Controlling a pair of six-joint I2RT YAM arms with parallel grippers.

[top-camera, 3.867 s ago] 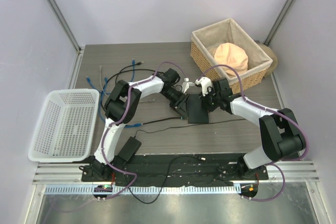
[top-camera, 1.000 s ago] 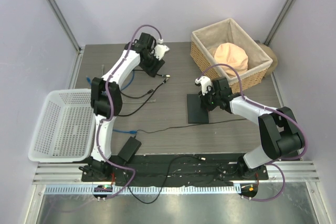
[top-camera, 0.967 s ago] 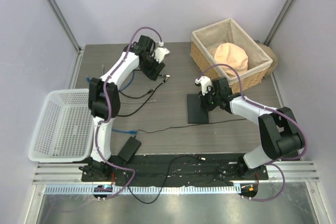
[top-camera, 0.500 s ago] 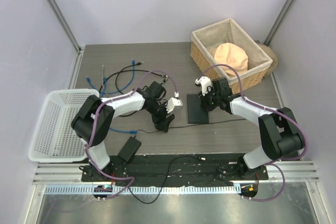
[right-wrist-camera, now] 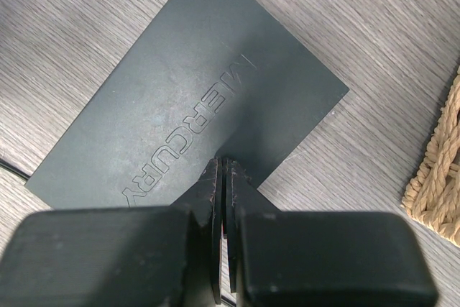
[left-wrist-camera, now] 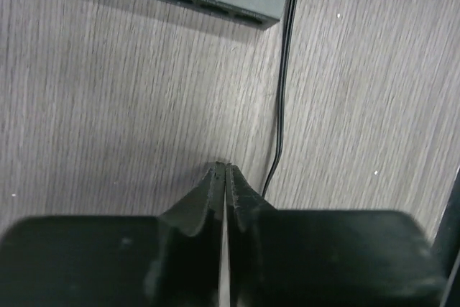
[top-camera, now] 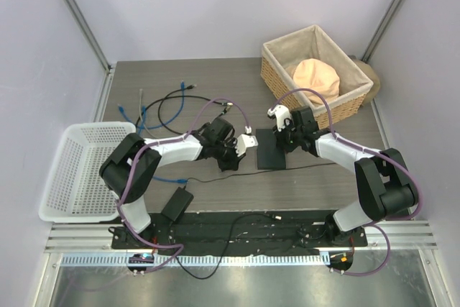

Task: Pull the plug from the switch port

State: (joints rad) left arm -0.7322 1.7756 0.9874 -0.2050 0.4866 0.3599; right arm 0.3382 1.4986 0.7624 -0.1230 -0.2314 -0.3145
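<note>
The grey wood-grain tabletop carries the flat dark switch near its middle, with a thin black lead trailing past it. Looped blue and black cables lie toward the far left. A wicker basket stands far right, a white plastic basket at the left edge, and a black adapter near the front.

Overhead and 2 close wrist views share switch.

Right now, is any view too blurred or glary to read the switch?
Top external: even light, soft shadows, the switch is sharp. Right wrist: the lettering on its lid is legible under a mild sheen, and the right gripper is soft near the lens. Left wrist: the table grain is crisp, and the left gripper is blurred up close.
</note>
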